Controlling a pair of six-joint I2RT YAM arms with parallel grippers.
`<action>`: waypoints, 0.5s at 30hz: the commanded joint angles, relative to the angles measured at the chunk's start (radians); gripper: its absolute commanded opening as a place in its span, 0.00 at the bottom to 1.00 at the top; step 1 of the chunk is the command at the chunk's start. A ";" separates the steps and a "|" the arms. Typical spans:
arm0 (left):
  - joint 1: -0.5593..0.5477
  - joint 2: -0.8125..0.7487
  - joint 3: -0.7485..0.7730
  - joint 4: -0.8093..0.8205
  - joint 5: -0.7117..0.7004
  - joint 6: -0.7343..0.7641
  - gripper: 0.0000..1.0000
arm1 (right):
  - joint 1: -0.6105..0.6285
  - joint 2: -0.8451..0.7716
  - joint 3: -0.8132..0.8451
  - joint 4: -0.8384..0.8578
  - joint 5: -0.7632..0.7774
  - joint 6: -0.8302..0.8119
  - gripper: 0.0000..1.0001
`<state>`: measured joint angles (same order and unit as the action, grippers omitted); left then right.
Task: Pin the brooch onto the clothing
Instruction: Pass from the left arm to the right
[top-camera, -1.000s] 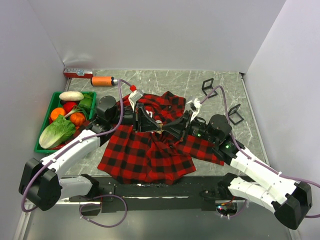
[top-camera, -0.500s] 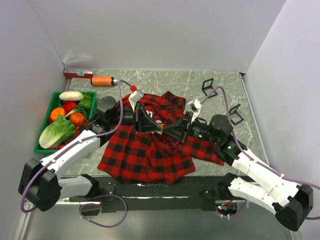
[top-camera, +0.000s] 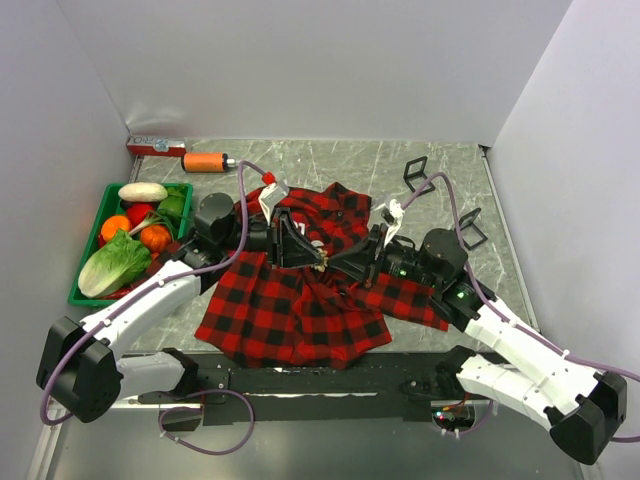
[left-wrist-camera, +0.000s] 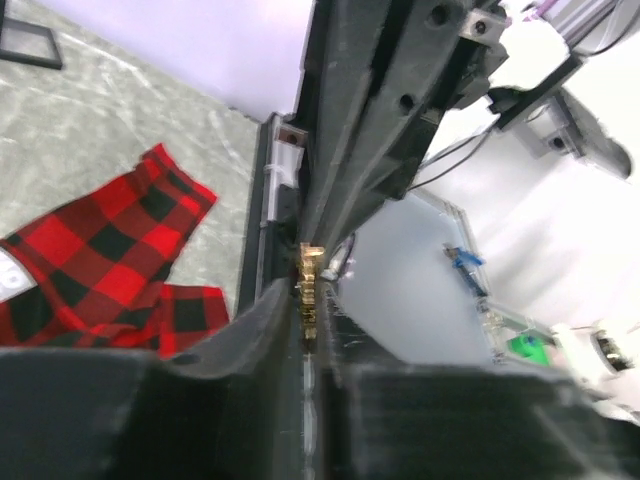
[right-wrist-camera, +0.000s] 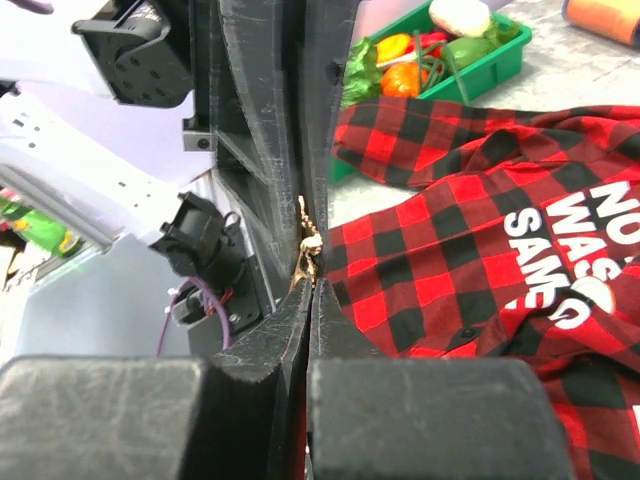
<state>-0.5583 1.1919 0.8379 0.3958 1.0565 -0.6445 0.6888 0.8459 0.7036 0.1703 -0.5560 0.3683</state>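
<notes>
Low centre of the overhead frame: shirt (top-camera: 290, 310) spread flat, white lettering facing up. Over its middle, left gripper (top-camera: 312, 254) and right gripper (top-camera: 338, 264) tip to tip, the left opening, the right apparently pinching the small gold brooch (top-camera: 322, 260), though hard to confirm. Left edge: green tray (top-camera: 90, 290) of vegetables. Upper left, farthest back: orange bottle (top-camera: 205, 161).

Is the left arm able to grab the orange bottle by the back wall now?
Probably not yet. The left gripper is opening at the small gold brooch above the red-and-black plaid shirt; the orange bottle lies apart, nothing blocking it.
</notes>
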 joint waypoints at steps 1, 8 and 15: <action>-0.005 -0.020 0.038 -0.055 -0.018 0.074 0.34 | -0.056 -0.036 0.075 -0.040 -0.107 -0.026 0.00; -0.003 -0.009 0.089 -0.195 -0.012 0.201 0.78 | -0.199 0.021 0.194 -0.247 -0.372 -0.089 0.00; -0.005 0.009 0.099 -0.215 -0.004 0.221 0.76 | -0.202 0.162 0.395 -0.646 -0.386 -0.276 0.00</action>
<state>-0.5606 1.1988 0.8982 0.1944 1.0424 -0.4686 0.4927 0.9546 1.0138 -0.2382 -0.8993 0.2146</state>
